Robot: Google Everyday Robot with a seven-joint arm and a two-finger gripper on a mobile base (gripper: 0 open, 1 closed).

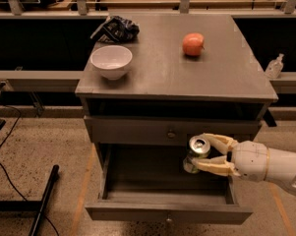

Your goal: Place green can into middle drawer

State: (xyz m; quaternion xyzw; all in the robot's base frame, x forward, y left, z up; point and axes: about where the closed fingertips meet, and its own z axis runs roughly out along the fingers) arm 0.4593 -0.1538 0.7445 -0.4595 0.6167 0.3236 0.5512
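The green can (195, 153), green and white with a silver pull-tab top, is held upright between the cream fingers (214, 166) of my gripper (200, 154). The gripper reaches in from the right and holds the can over the right part of the open drawer (137, 211). That drawer is the lowest one in the grey cabinet, pulled out and open, a wide shallow grey box. The can sits just below the closed drawer front (133, 131) with a knob.
On the cabinet top (226, 77) stand a white bowl (111, 60), a dark crumpled bag (115, 28) and a round orange-red fruit (192, 44). A sanitiser bottle (274, 66) sits on the right ledge. A black stand (42, 200) and cables lie on the floor at left.
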